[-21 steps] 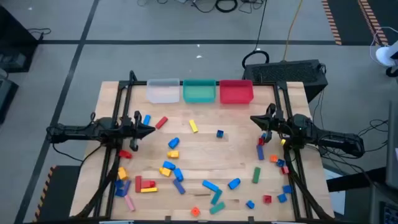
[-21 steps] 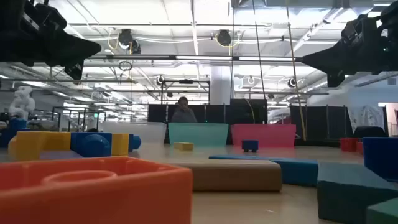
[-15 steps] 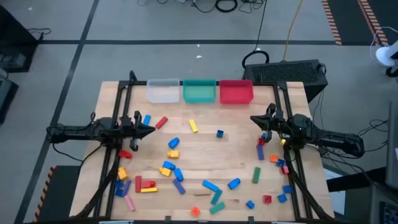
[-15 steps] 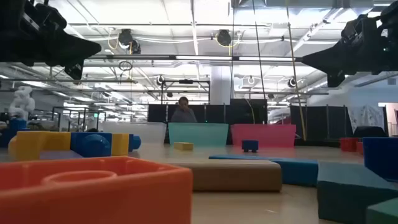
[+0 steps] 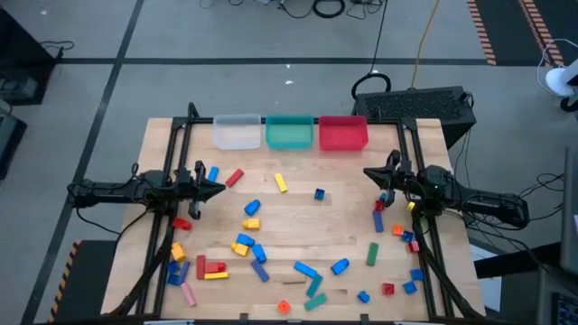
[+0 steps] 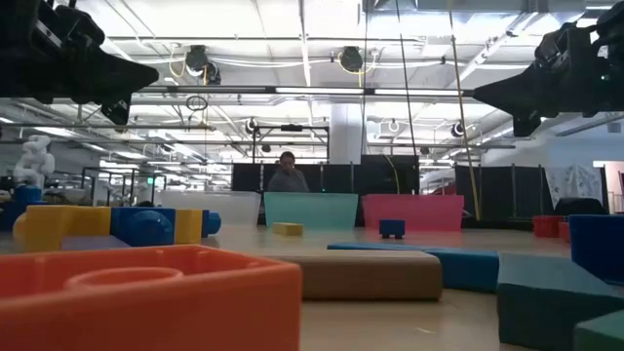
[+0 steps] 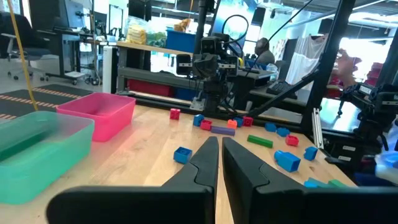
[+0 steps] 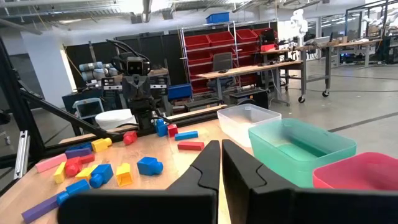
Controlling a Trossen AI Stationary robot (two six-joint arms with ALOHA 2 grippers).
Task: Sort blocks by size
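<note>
Left gripper [image 5: 219, 188] raised over table [image 5: 298, 226] left edge, fingers [image 7: 208, 158] closed, holding nothing. Blocks [image 5: 252, 224] scattered across table, none in bins. Clear bin [image 5: 237, 133], teal bin [image 5: 289, 133], red bin [image 5: 342, 134] in row at far edge. Right gripper [image 5: 368, 173] raised at right edge, fingers [image 8: 210, 163] closed, empty. No readable writing on blocks or bins.

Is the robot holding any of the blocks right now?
No. Both end effectors are empty: the left one and the right one have their fingers shut together with nothing between them. All the blocks lie on the table.
</note>
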